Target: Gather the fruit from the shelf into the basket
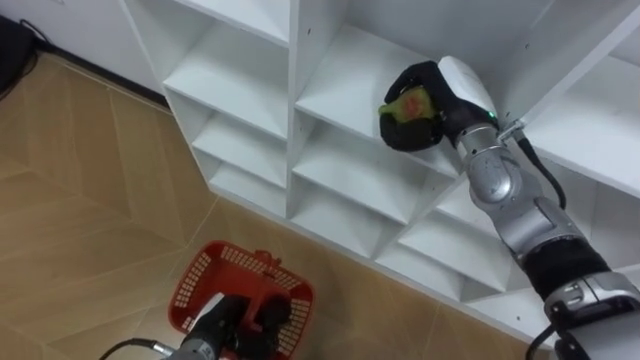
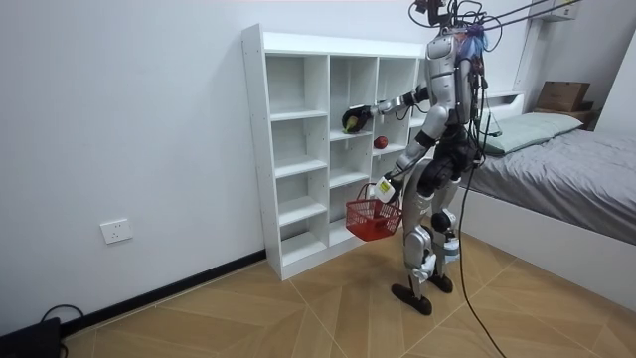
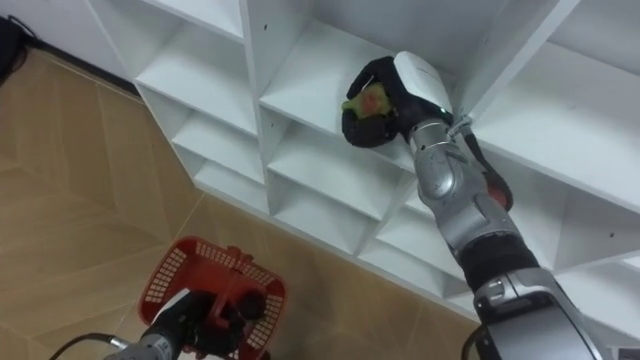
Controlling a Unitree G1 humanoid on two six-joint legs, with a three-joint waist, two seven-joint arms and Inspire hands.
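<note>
the green-yellow fruit (image 1: pixel 410 103), with a reddish blush on one side, sits in my right hand (image 1: pixel 445 115) at the front edge of a shelf board (image 1: pixel 335 85) in the white closet (image 1: pixel 293 150). in the room view that is the middle column, top compartment. my fingers and thumb are curled around the fruit from the far side and below, so only its near face shows. i cannot tell whether it is lifted clear of the board or resting on it

i judge it to be light, round and firm-skinned, smooth enough to roll or slip if my fingers loosen, and soft enough to bruise under a hard squeeze. the best hold is the one i have: wrapped around its widest part, with the thumb opposite the fingers. it should be drawn straight out past the upright so that it knocks nothing

my left hand (image 1: pixel 240 322) hangs low by my side, clenched on the handle of the red basket (image 1: pixel 200 270), which hangs above the wooden floor (image 1: pixel 80 200), below and to the left of the fruit. the basket looks like stiff, light plastic mesh, so a dropped fruit could bounce

a red fruit (image 2: pixel 381 142) lies in the next compartment, on the room view's right, beside my forearm and not yet collected
</note>
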